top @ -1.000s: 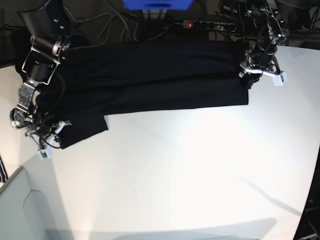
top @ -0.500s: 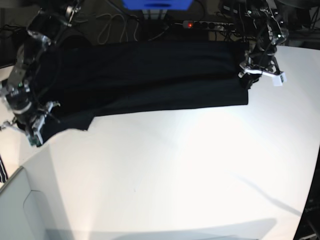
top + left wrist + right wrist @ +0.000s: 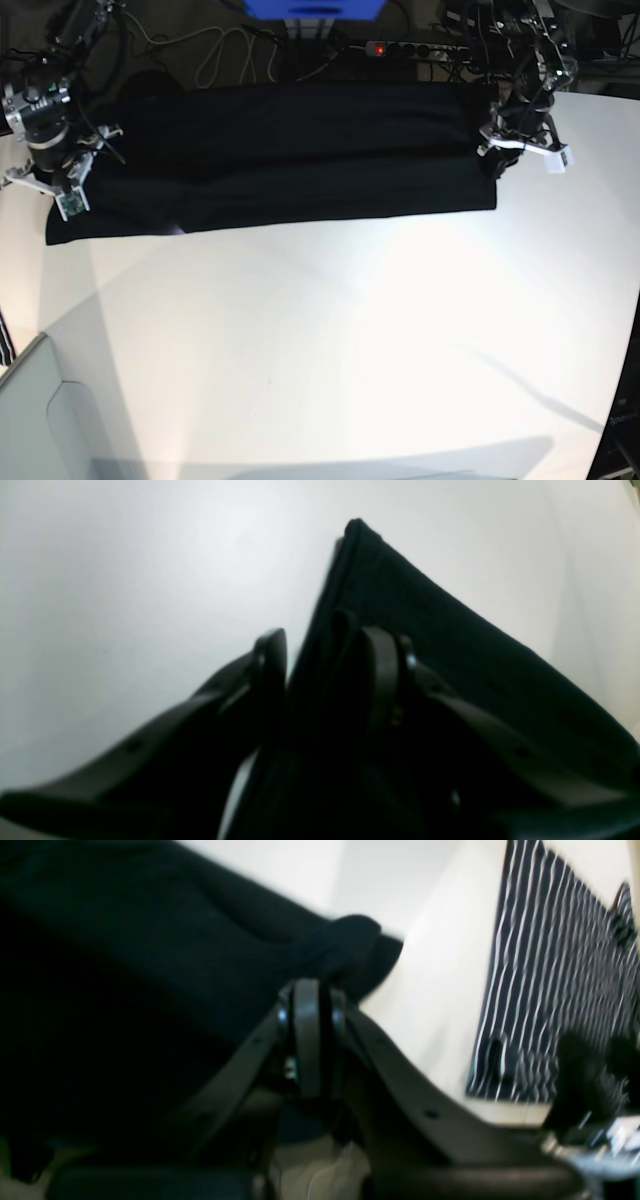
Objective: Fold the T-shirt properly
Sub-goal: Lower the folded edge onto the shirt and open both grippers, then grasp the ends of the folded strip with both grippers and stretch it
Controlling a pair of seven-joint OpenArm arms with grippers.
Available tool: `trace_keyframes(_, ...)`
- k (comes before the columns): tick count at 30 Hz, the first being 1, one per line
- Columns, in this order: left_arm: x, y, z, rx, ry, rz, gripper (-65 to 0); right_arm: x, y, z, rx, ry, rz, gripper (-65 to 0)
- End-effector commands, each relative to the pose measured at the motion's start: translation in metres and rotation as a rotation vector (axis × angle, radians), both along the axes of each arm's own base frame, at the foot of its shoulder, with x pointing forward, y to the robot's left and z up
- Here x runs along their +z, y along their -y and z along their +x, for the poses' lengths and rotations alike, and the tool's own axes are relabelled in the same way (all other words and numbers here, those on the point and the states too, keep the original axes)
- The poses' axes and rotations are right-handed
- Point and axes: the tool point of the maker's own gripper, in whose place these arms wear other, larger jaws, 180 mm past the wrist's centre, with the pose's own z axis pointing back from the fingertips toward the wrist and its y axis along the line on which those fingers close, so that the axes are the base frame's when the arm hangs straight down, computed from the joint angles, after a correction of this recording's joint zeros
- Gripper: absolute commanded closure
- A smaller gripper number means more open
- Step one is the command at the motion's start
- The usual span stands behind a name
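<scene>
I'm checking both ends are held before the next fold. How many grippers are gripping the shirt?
1. The left gripper is part open around the T-shirt at its end on the base view's right; the right gripper is shut on the opposite end.

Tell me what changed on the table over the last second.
The right gripper swung up and back, carrying the T-shirt's hanging sleeve flap with it, so the near edge now runs nearly straight. The left gripper stayed part open at the other end.

The right hand (image 3: pixel 310 1035) is blurred; its fingertips seem buried in T-shirt (image 3: pixel 150 990) cloth.
</scene>
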Motion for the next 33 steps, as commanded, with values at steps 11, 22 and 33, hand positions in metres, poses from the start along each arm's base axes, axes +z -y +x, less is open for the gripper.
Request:
trace_keyframes(11, 0.010, -0.005, 0.005, 0.001, 0.037, 0.015, -22.9, 0.004, 0.002, -0.002, 0.018, 0.008, -0.012, -0.2)
trace_keyframes(22, 0.010, -0.005, 0.004, -0.001, 0.035, 0.015, -22.9, -0.029, 0.017, -0.005, -0.020, -0.076, 0.032, -9.6)
trace_keyframes(33, 0.011, -0.006, 0.004, 0.000, 0.038, 0.018, -23.0, -0.012, 0.052, -0.025, -0.137, -0.049, -0.015, -47.0)
